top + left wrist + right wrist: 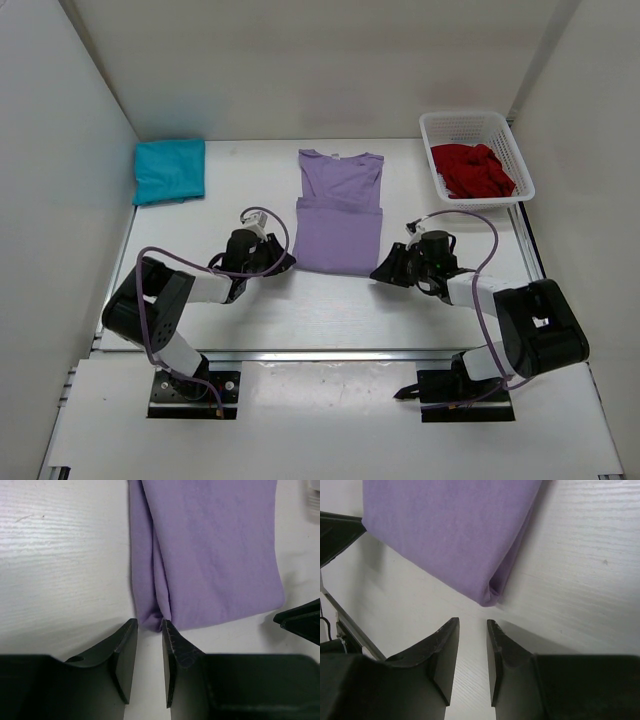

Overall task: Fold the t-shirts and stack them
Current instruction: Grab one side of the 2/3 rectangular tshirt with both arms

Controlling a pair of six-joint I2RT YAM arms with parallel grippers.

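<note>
The lavender t-shirt (pixel 340 215) lies flat mid-table, sleeves folded in, collar at the far end. My left gripper (pixel 284 264) is open on the table at the shirt's near left corner; in the left wrist view its fingertips (pixel 149 625) touch the hem (pixel 210 555). My right gripper (pixel 381 271) is open just short of the near right corner (pixel 490 592), with a small gap from the gripper (pixel 472 622). The teal t-shirt (pixel 169 170) lies folded at the back left. The dark red t-shirt (pixel 473 170) is crumpled in the basket.
The white mesh basket (pixel 522 160) stands at the back right corner. White walls close in the left, back and right sides. The right gripper's tip shows in the left wrist view (pixel 300 622), and the left gripper's in the right wrist view (pixel 335 535).
</note>
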